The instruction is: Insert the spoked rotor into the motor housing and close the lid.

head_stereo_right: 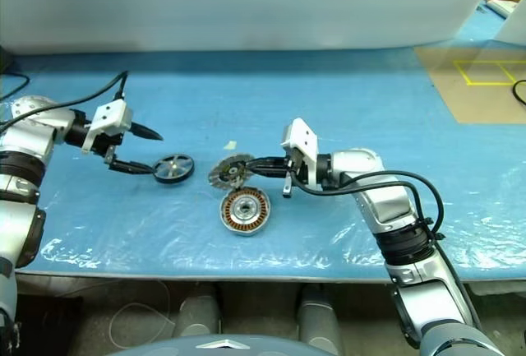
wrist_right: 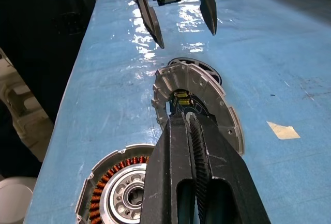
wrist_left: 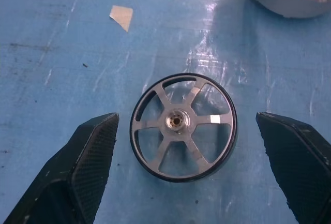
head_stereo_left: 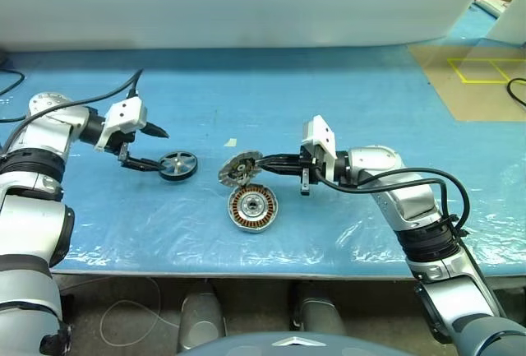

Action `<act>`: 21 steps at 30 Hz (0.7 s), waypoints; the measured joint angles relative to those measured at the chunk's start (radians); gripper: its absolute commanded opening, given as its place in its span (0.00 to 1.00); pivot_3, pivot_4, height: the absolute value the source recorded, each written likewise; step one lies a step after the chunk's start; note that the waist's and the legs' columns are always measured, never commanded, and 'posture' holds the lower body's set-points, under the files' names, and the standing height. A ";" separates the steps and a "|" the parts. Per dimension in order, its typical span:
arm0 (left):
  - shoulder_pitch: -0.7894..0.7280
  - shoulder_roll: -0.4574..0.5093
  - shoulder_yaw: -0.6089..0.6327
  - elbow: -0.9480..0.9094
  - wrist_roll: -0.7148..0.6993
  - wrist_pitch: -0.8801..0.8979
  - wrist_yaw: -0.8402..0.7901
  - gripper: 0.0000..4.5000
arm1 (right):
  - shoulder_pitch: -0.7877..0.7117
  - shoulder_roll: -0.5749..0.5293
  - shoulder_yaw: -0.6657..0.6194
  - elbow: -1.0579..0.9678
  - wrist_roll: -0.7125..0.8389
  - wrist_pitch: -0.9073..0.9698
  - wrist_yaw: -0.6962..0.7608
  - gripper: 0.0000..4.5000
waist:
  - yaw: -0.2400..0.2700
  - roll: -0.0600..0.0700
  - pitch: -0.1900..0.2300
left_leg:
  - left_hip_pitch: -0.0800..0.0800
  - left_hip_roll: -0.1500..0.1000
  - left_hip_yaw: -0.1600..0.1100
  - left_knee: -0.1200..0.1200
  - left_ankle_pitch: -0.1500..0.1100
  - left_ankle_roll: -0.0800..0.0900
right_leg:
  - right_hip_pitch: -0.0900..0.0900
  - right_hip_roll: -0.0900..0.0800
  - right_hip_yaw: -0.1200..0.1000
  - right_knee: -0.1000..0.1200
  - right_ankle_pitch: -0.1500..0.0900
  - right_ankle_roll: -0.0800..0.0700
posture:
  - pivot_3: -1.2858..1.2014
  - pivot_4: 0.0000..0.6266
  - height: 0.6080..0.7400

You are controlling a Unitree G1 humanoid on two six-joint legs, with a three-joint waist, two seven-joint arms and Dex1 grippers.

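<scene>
Nothing is assembled yet: my left gripper [head_stereo_left: 151,149], jaws wide, brackets the black-rimmed silver spoked rotor [head_stereo_left: 178,165] left of centre, my right gripper [head_stereo_left: 256,161] pinches the finned grey metal lid [head_stereo_left: 238,169] above the copper-wound round motor housing [head_stereo_left: 252,208], mid-frame.

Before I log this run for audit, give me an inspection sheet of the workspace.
Surface: blue table cover, glossy, wrinkled.
Job's things: motor housing flat on the cover; spoked rotor lying flat; finned lid held on edge above the housing.
Clutter: small scrap of tape.
Grippers: left gripper open, fingers either side of the rotor; right gripper shut on the lid.
Cables: black cables along both arms.
Surroundings: brown board with yellow lines; white wall behind.
</scene>
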 measured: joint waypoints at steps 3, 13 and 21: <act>-0.003 -0.019 -0.009 0.041 0.036 -0.053 0.000 1.00 | 0.000 0.000 -0.001 0.000 0.000 -0.002 -0.002 0.01 | 0.004 0.000 0.000 | 0.000 0.000 0.000 0.000 0.000 0.000 | 0.000 0.000 0.000 0.000 0.000 0.000 | 0.52 0.24 1.00; -0.060 -0.062 0.038 0.114 0.113 -0.157 0.031 1.00 | 0.014 0.002 -0.001 -0.026 0.002 0.004 -0.019 0.01 | 0.010 -0.001 0.000 | -0.001 0.000 -0.001 0.000 0.000 0.000 | 0.000 0.000 0.000 0.000 0.000 0.000 | 0.52 0.24 1.00; -0.079 -0.071 0.046 0.150 0.212 -0.214 0.112 1.00 | 0.062 0.008 0.001 -0.076 0.012 0.024 -0.050 0.01 | 0.009 -0.001 0.001 | -0.001 0.000 -0.001 0.000 0.000 0.000 | 0.000 0.000 0.000 0.000 0.000 0.000 | 0.52 0.24 1.00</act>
